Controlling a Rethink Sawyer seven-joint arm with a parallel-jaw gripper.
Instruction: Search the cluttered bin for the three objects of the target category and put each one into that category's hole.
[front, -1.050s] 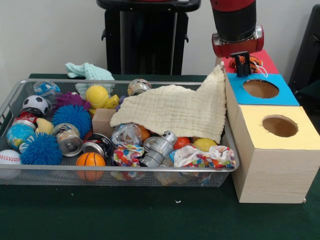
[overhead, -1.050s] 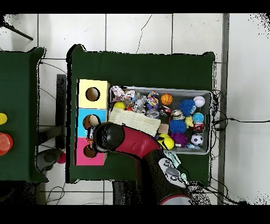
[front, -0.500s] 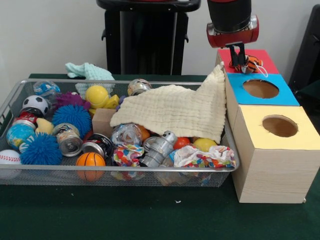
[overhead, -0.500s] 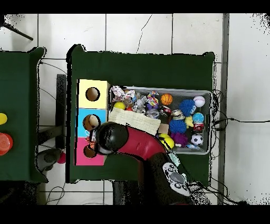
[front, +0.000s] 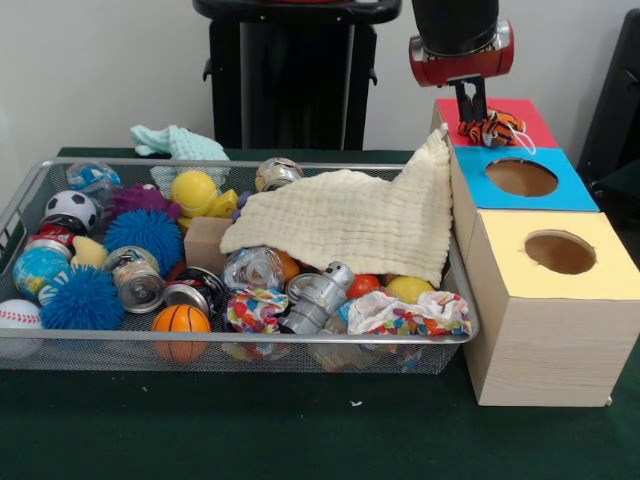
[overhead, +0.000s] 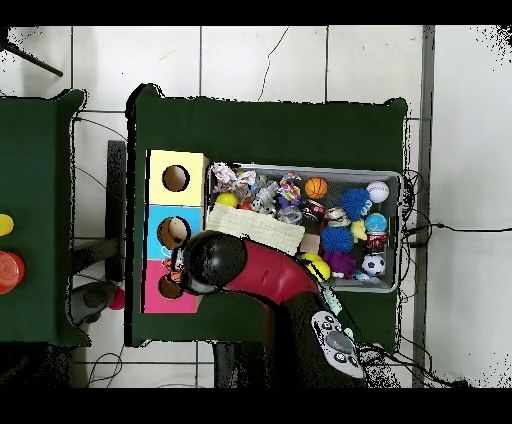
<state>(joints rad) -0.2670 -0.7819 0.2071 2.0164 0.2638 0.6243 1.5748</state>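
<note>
The gripper (front: 472, 108) hung over the red-topped box (front: 520, 115) at the far end of the row of boxes, its dark fingers close together and pointing down; whether they pinched anything I could not tell. Just beside their tips a small orange striped tiger toy (front: 493, 127) lay on the red top, near the edge shared with the blue-topped box (front: 570, 195). In the overhead view the arm's round wrist covered most of this spot, with only a bit of the toy showing at its edge (the red box's hole could not be seen in the front view).

The blue box's hole (front: 521, 177) and the yellow-topped box's hole (front: 559, 252) both stood open. Against the boxes' side sat the wire bin (front: 250, 338), with a cream cloth (front: 350, 220) draped from the bin's corner nearest the blue box down over the clutter. Under and around it lay a small basketball (front: 181, 320), blue spiky balls (front: 80, 298), a soccer ball (front: 70, 208), crushed cans (front: 135, 280) and a yellow rubber duck (front: 198, 193).
</note>
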